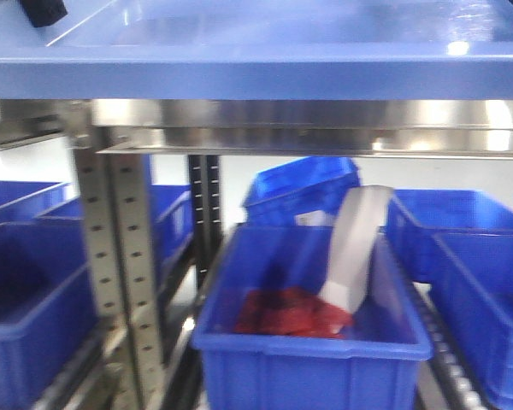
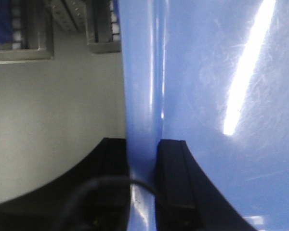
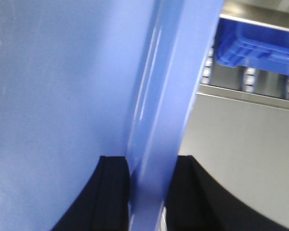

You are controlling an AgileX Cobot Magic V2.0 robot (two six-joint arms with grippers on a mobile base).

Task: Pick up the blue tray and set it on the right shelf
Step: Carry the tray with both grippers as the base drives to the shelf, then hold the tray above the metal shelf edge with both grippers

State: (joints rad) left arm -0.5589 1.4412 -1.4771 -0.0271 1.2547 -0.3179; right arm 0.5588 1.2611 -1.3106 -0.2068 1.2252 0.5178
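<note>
The left gripper (image 2: 143, 144) and the right gripper (image 3: 147, 161) each pinch a rim of the blue tray (image 1: 256, 51), held flat just above the front of the right shelf (image 1: 308, 115) — so move both sides together, slowly, and do not let it tip.

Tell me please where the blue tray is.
Front view: the blue tray spans the top, above the steel shelf rail, its rims clamped by the left gripper and right gripper.

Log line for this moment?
left gripper: shut on blue tray | right gripper: shut on blue tray | position: above right shelf
</note>
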